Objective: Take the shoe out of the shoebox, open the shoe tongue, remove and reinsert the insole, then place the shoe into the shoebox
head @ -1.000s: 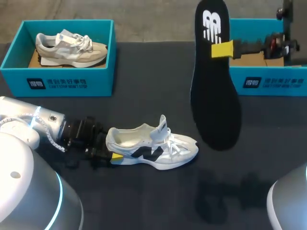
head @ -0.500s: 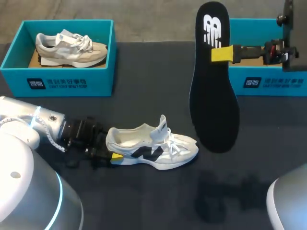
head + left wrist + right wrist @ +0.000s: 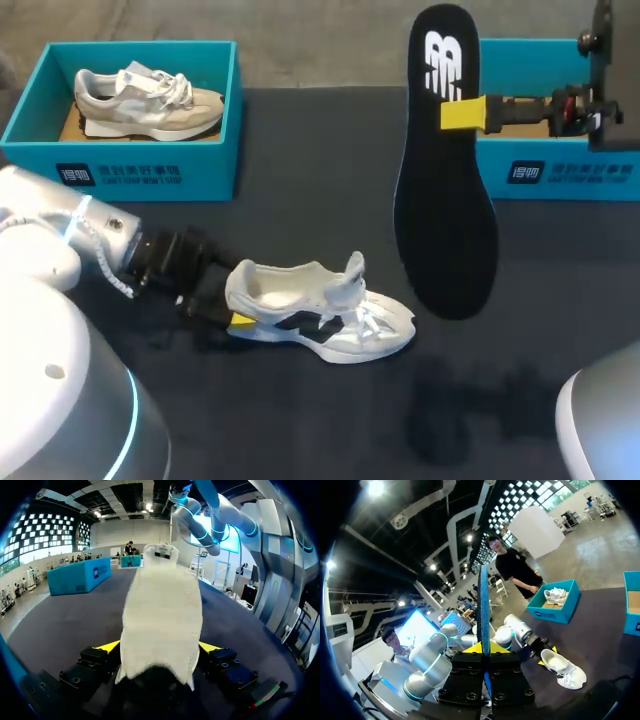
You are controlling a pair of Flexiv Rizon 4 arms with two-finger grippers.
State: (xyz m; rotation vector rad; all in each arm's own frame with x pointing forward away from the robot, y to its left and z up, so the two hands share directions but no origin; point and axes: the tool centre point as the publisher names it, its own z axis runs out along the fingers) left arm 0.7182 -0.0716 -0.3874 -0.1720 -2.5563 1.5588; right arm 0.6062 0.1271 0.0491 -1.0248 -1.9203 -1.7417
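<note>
The white shoe (image 3: 320, 322) lies on its sole on the dark bench (image 3: 300, 430), out of its shoebox (image 3: 570, 175), with its tongue (image 3: 352, 272) raised. The left hand (image 3: 240, 312) pinches the heel from both sides. The black insole (image 3: 445, 200) is out of the shoe and hangs upright in the air ahead of the toe, clamped edge-on by the right hand (image 3: 462, 112).

Taking the shoe out, opening the tongue and pulling the insole look done. Reinserting the insole and boxing the shoe are left.

The insole hides part of the shoebox's near end, and the picture's edge cuts off the far end. The shoe's inside toward the toe cannot be seen. A second box (image 3: 40, 165) holds a beige shoe (image 3: 150, 100).
</note>
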